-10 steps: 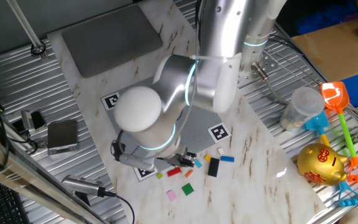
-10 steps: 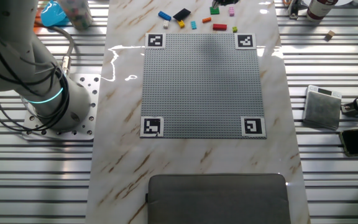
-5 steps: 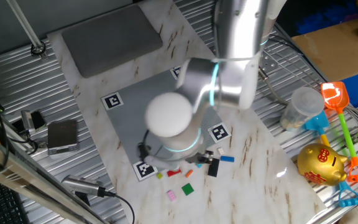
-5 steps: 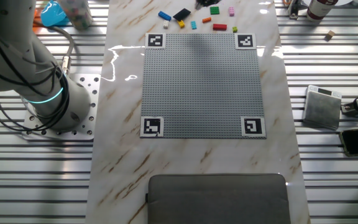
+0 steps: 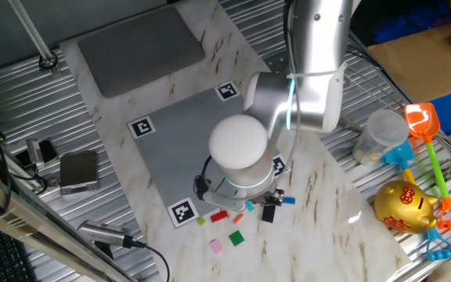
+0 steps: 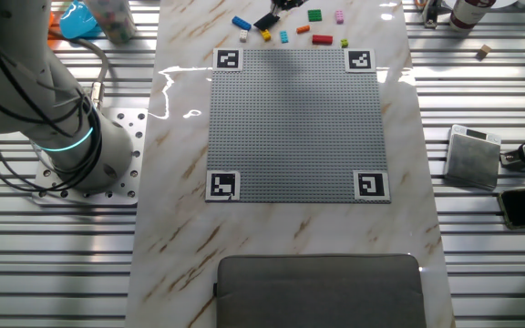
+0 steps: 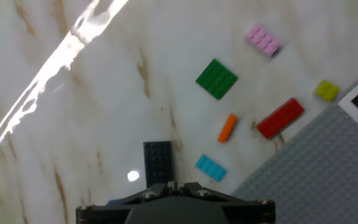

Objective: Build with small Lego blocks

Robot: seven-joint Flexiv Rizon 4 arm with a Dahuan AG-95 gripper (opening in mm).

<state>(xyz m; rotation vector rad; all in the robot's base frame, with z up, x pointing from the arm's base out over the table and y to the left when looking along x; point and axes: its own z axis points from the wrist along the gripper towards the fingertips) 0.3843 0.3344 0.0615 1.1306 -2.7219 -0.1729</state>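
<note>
Tool: the robot arm's two-finger tool (image 7: pixel 173 186) sits at the bottom centre of the hand view, only its dark housing showing; the fingertips meet at one seam with no gap, so it reads as closed, holding nothing visible. In one fixed view it shows just below the arm's white rounded joint (image 5: pixel 239 142).
Table: white marble-patterned table (image 7: pixel 73 124), bright glare streak across the upper left of the hand view.
Black block: flat black rectangular Lego brick (image 7: pixel 158 163) lying just above the tool tip in the hand view, apart from it.
Light blue block: small light blue plastic brick (image 7: pixel 211 167) to the right of the black one, near the plate corner.
Orange block: narrow orange brick (image 7: pixel 227 127), centre right.
Red block: long red brick (image 7: pixel 280 117), just beside the plate edge.
Green block: square green plate brick (image 7: pixel 216 78), upper centre.
Pink block: pink studded brick (image 7: pixel 263 40), upper right.
Yellow block: tiny yellow brick (image 7: pixel 325 91), far right.
Blue block: blue brick (image 6: pixel 241 23), top of the other fixed view, left of the cluster.
Plate: large grey studded square plate (image 6: pixel 294 123) with black-and-white corner markers, mid-table, no bricks on it.
</note>
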